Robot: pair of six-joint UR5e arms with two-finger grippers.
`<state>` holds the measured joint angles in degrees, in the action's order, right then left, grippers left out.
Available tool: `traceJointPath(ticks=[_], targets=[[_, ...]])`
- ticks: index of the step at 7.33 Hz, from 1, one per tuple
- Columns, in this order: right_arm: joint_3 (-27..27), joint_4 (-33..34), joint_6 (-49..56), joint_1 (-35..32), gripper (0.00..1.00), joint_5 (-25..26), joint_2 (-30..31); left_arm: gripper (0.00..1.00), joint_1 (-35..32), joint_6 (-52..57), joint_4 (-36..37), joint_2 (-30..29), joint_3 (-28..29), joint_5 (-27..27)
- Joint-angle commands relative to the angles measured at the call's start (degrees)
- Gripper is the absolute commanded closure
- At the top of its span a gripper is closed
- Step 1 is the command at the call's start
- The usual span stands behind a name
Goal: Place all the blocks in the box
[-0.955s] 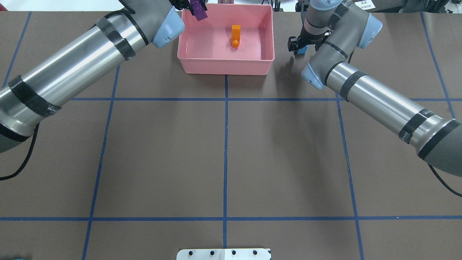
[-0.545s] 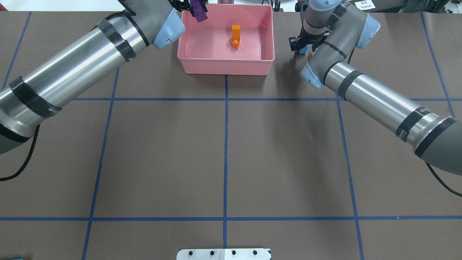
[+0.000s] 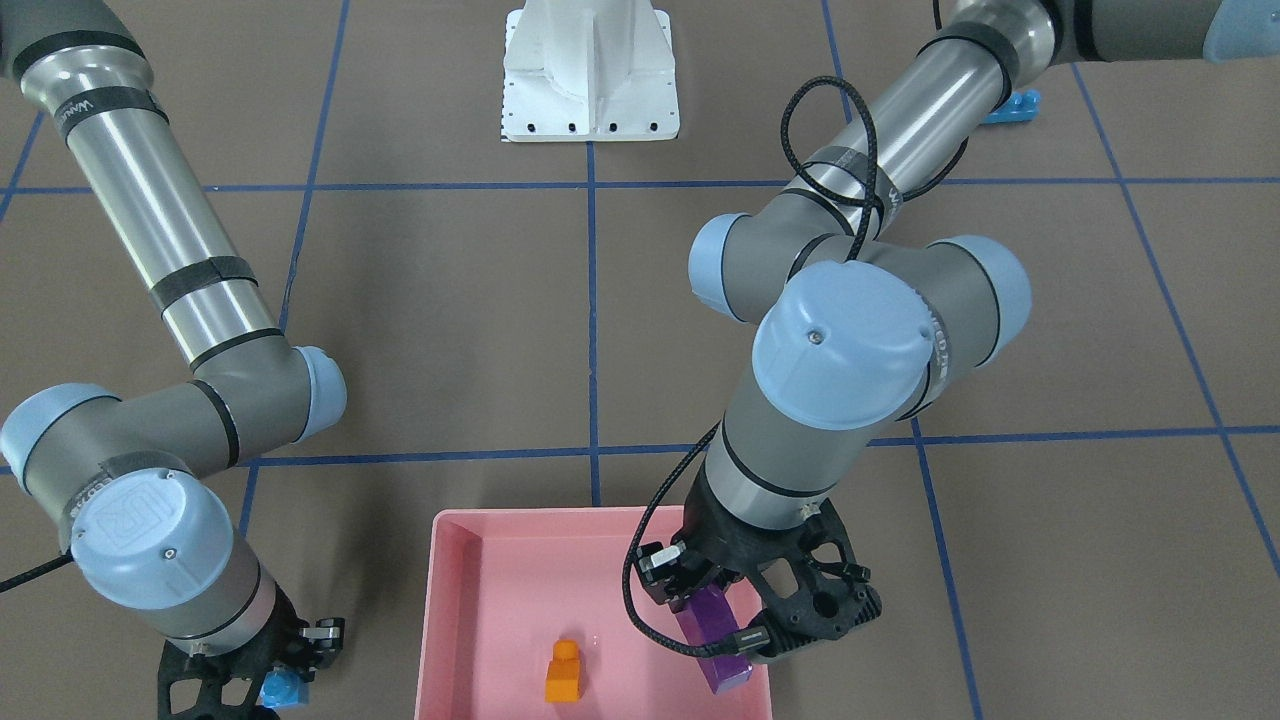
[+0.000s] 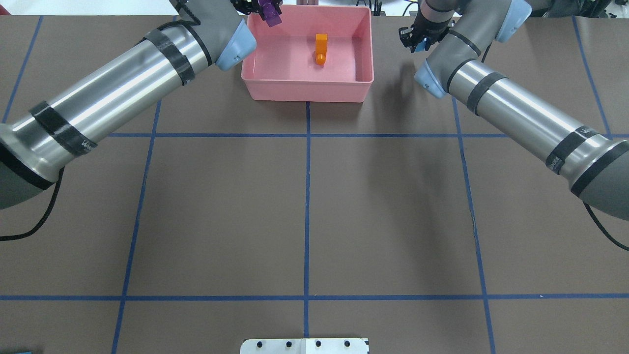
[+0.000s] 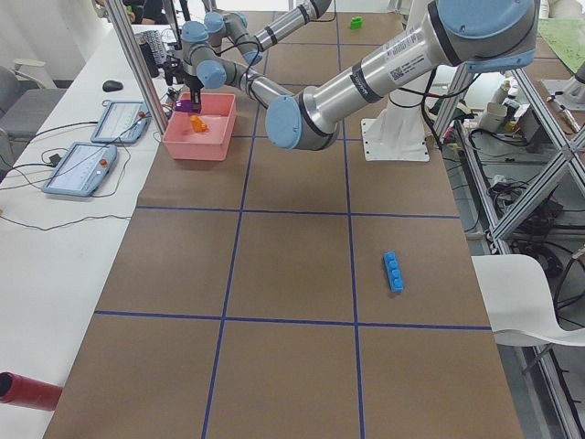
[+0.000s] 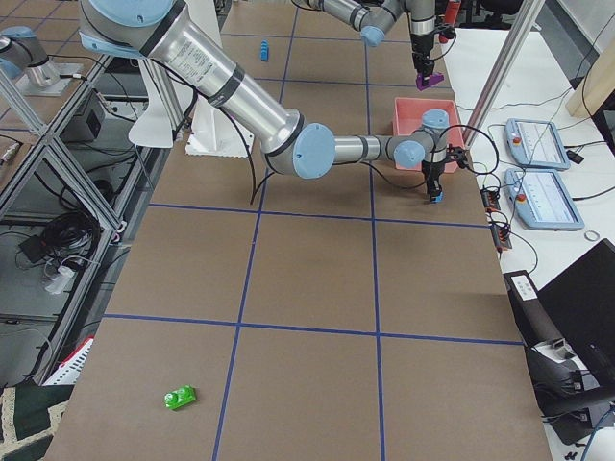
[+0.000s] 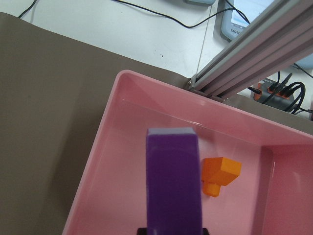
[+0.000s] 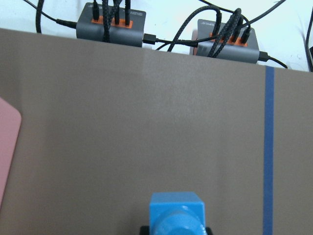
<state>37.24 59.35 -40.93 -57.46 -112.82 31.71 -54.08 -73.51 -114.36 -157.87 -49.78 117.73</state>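
Note:
My left gripper [image 3: 715,640] is shut on the purple block [image 7: 173,181], which hangs over the left far corner of the pink box [image 4: 307,91]. The orange block [image 4: 321,48] lies inside the box. To the right of the box, my right gripper [image 4: 417,42] is shut on the small blue block [image 8: 177,213] and holds it off the table. The long blue block [image 5: 393,272] lies on the table far on the robot's left. The green block [image 6: 180,396] lies far on its right.
The white robot base [image 3: 590,75] stands at the near middle edge. Cable hubs [image 8: 110,24] and tablets [image 5: 82,167] sit past the table's far edge behind the box. A metal post [image 7: 254,49] rises just beyond the box.
My right gripper has closed on the small blue block. My left arm has shifted slightly right, the purple block still in its grip over the box corner.

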Motion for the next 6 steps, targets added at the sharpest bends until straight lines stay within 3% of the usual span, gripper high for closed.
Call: traceJointPath(ticks=[1,3,4,5,6], targets=[[0.2,1.1,0.33,-3.0,1.0,-5.19,-2.34,0.01,1.25,-0.32,-4.19,-0.69,2.75,-0.75],[4.13,8.8,-0.28,-3.8,1.0,-9.68,-5.24,0.0,1.7,0.38,-1.51,-0.51,1.8,-1.02],[6.16,12.24,-1.33,-3.71,1.0,-10.57,-6.65,0.0,0.05,9.78,7.74,-0.34,-1.95,3.25],[6.35,12.45,-4.74,-2.93,1.0,-11.36,-7.53,0.0,-2.23,19.19,21.67,0.88,-10.78,5.81],[6.35,12.19,-8.08,-1.53,1.0,-11.11,-8.59,0.0,-2.87,26.68,33.73,6.64,-23.22,5.84]])
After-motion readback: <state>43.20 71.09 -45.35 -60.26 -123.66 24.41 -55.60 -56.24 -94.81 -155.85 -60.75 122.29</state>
